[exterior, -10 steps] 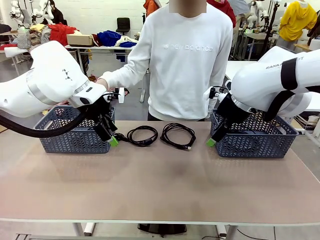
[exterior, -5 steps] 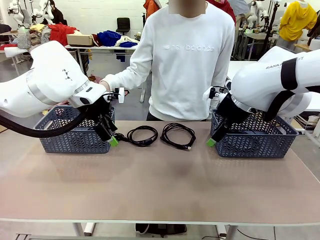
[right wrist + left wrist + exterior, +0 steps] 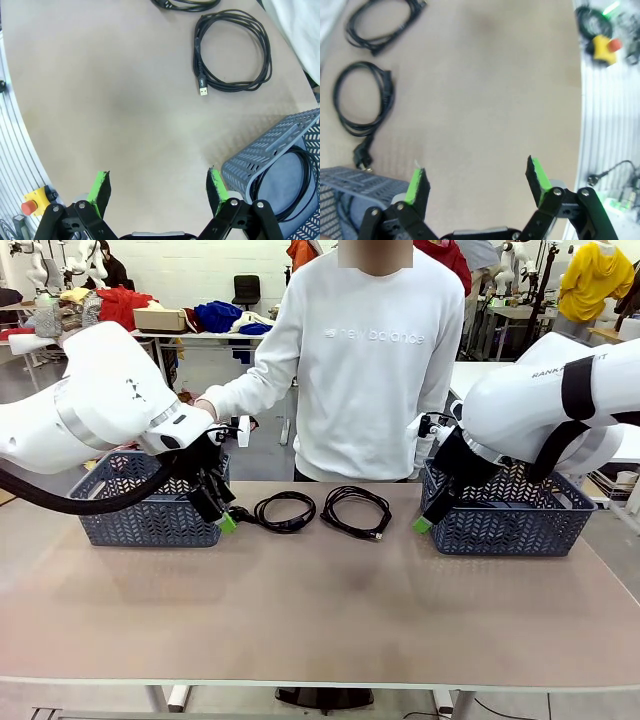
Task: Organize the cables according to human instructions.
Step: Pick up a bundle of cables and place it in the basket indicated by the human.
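Cables (image 3: 200, 80) coiled on beige table (image 3: 320, 610); left claw (image 3: 476, 172), right claw (image 3: 158, 175) agape, empty; clothing piles (image 3: 125, 305) behind.

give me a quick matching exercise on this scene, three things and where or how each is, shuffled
1 coiled black cable with flat silver plug
2 coiled black cord with round black plug
3 black left gripper with green pads

a open, holding nothing
b lying nearer the left blue-grey woven plastic basket
c lying nearer the right blue-grey basket

Pairs: 1-c, 2-b, 3-a
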